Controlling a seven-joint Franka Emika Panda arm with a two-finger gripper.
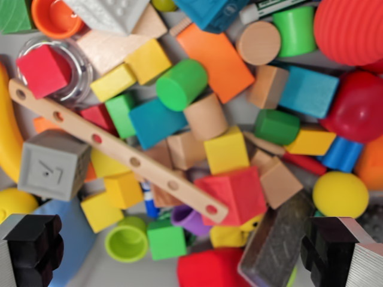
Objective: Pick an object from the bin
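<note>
The wrist view looks straight down into a bin packed with coloured blocks. My gripper (179, 251) is open, its black fingertips (33, 248) at the bottom left and bottom right corners, with nothing between them. Below the gap lie a red cube (236, 194), a long wooden strip with holes (114, 146), a purple cup (190, 220), a small green cube (166, 240) and a lime cup (127, 240). A green cylinder (181, 84), an orange flat block (216, 60) and a yellow cube (226, 149) lie higher up. All objects are loose.
A grey cube (54, 164) sits at the left beside a yellow banana shape (9, 131). A clear cup holding a red cube (45, 70) is at upper left. A large red ball (353, 30) and a yellow ball (340, 194) are on the right. A dark sponge block (278, 239) lies near the right finger.
</note>
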